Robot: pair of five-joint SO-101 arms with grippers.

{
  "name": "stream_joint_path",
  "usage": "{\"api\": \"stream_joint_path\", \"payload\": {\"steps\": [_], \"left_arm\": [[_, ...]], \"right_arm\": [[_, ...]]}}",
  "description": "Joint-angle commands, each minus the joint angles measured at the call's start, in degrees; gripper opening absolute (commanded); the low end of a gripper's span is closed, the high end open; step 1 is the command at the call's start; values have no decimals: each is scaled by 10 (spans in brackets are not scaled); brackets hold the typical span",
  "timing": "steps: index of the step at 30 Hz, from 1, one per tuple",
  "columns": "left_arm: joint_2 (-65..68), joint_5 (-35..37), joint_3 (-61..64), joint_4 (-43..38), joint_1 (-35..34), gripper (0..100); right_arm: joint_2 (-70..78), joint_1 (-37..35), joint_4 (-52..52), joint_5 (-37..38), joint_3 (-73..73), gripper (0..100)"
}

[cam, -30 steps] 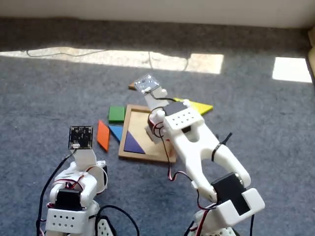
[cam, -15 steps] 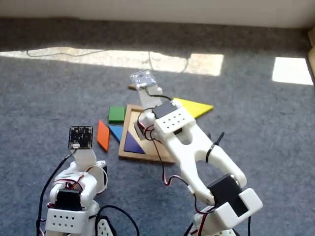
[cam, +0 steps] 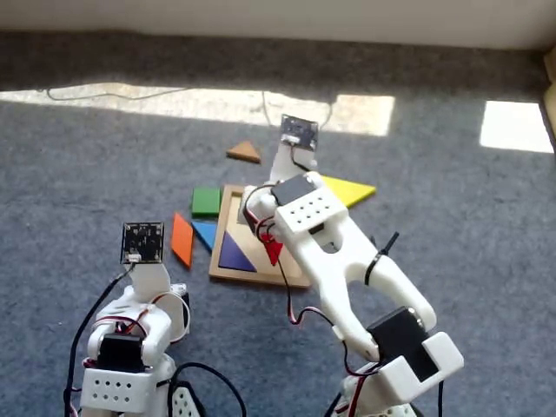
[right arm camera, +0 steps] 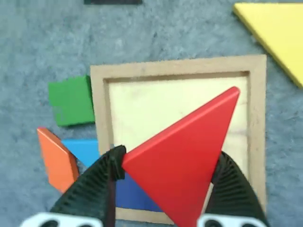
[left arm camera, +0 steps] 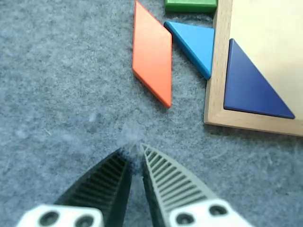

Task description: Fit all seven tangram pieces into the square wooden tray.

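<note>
The square wooden tray point(cam: 228, 228) lies mid-carpet with a dark blue triangle point(cam: 233, 252) in its near-left corner. My right gripper point(right arm camera: 168, 163) hangs over the tray point(right arm camera: 97, 109), shut on a large red triangle point(right arm camera: 182, 161), whose tip point(cam: 273, 252) pokes out under the wrist. Just left of the tray lie the orange parallelogram point(cam: 181, 239), light blue triangle point(cam: 205, 233) and green square point(cam: 206, 201). A yellow triangle point(cam: 347, 188) lies at the tray's far right, and a small brown triangle point(cam: 244, 153) farther back. My left gripper point(left arm camera: 135, 151) is shut and empty, short of the orange parallelogram point(left arm camera: 152, 52).
The left arm point(cam: 139, 330) sits at the near left, the right arm point(cam: 365, 287) stretches from the near right over the tray. Cables point(cam: 130, 91) run along the far carpet by sunlit patches. Open carpet lies to the right.
The right wrist swung from the far left of the tray to the right, uncovering the small brown triangle; the red triangle now shows beneath it over the tray. The left arm stayed still.
</note>
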Motion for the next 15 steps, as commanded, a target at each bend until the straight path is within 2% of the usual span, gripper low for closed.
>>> {"api": "stream_joint_path", "payload": {"steps": [1, 5, 10, 15], "left_arm": [[-20, -2, 12, 3, -1, 5], [-20, -2, 12, 3, -1, 5], [-20, -2, 12, 3, -1, 5], [-20, -2, 12, 3, -1, 5]], "right_arm": [[-33, 8, -75, -124, -31, 131], [-32, 8, -166, -221, -7, 131], [-32, 7, -259, -225, 41, 131], [-32, 7, -298, -227, 67, 132]]}}
